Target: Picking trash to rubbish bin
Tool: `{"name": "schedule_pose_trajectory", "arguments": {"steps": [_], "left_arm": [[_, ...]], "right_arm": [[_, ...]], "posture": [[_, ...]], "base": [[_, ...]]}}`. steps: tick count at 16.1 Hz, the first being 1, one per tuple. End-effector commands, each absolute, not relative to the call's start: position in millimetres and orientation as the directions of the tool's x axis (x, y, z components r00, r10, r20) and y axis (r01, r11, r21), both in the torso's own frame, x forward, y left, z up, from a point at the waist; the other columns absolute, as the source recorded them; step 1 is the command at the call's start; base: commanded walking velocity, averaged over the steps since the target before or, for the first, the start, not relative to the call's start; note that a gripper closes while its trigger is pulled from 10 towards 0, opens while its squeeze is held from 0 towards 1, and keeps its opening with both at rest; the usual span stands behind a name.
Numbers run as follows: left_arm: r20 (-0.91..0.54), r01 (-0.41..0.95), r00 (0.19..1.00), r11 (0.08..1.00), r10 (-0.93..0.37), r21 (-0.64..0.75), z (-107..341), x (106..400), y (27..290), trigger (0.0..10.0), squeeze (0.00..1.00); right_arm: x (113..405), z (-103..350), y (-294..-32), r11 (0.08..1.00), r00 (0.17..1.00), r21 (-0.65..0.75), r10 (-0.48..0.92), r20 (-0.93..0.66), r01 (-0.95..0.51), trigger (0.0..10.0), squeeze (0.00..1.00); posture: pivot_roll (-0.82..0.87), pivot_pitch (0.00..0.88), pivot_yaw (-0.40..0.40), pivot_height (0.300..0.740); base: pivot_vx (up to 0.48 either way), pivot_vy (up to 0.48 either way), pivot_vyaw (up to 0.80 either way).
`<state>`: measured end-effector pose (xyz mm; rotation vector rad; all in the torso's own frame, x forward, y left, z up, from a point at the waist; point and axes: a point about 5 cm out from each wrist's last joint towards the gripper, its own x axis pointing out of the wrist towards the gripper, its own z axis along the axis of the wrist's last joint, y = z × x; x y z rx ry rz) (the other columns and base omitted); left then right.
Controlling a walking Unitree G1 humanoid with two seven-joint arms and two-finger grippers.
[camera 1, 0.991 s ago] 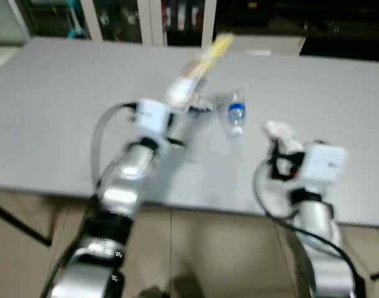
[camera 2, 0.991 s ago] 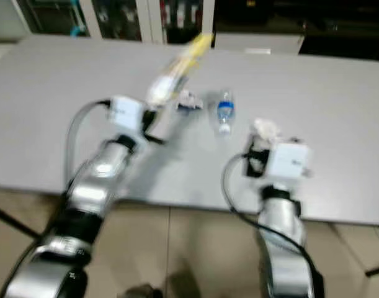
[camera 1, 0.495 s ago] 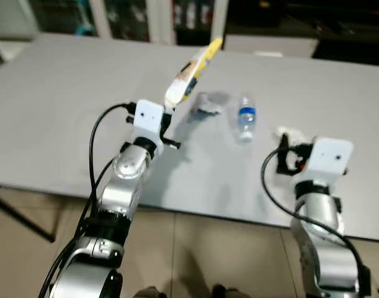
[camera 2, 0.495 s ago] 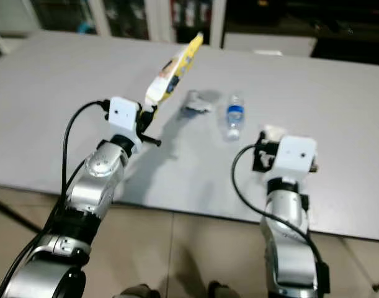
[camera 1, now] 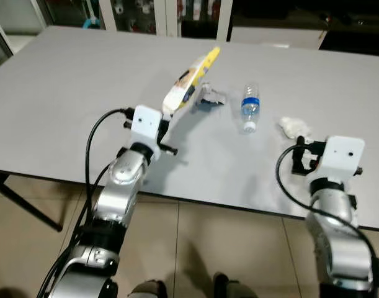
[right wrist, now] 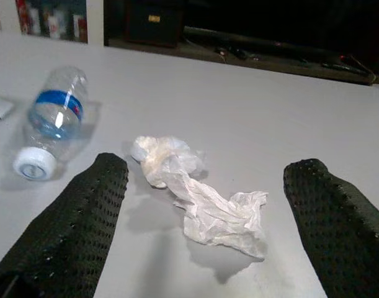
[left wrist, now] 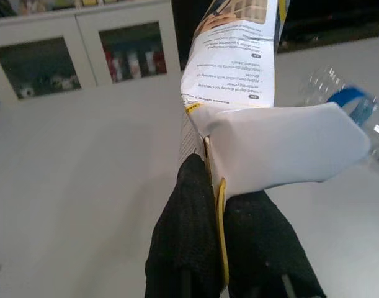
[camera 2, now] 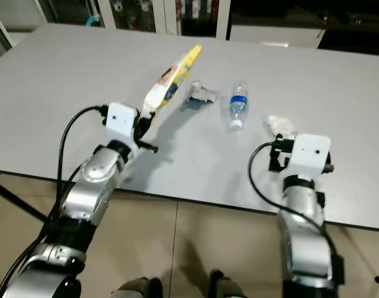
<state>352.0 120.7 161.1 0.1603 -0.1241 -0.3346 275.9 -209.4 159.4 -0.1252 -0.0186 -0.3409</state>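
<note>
My left gripper (camera 1: pixel 165 124) is shut on a yellow and white box for an electronic device, held up above the grey table (camera 1: pixel 65 93); the wrist view shows its fingers (left wrist: pixel 189 217) pinching the box (left wrist: pixel 239 81) at its lower edge. My right gripper (right wrist: pixel 208 186) is open just above the table's near edge, with a crumpled white tissue (right wrist: pixel 198 195) lying on the table ahead of the gap between its fingers. That tissue (camera 1: pixel 294 127) lies just beyond the right wrist. A small plastic water bottle (camera 1: pixel 250 107) with a blue label lies on its side mid-table.
A small crumpled grey and white wrapper (camera 1: pixel 209 97) lies next to the box's far end. Glass-fronted cabinets (camera 1: pixel 146 9) stand beyond the table's far edge. Tiled floor (camera 1: pixel 226 248) lies under the near edge, with a table leg (camera 1: pixel 22 205) at the left.
The camera has pulled back and steadied, so the table sits slightly higher in view. My left gripper still holds the box raised; my right gripper now sits a little short of the tissue.
</note>
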Motion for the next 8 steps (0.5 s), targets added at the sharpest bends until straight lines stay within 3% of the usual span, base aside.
{"name": "schedule_pose_trajectory", "arguments": {"steps": [1, 8], "left_arm": [[0.084, 0.33, 0.932, 0.922, -0.352, 0.203, 162, 350, 121, 10.0, 0.0], [0.049, 0.341, 0.93, 0.907, -0.363, 0.247, 164, 339, 136, 10.0, 0.0]], "right_arm": [[277, 157, -214, 0.937, 0.944, -0.114, -0.33, 0.017, 0.33, 10.0, 0.0], [294, 150, -233, 0.951, 0.964, -0.164, -0.265, 0.007, 0.262, 10.0, 0.0]], "posture": [[0.16, 0.217, 0.016, 0.74], [0.23, 0.288, 0.046, 0.74]], "base": [[0.0, 0.0, 0.0], [0.0, 0.0, 0.0]]}}
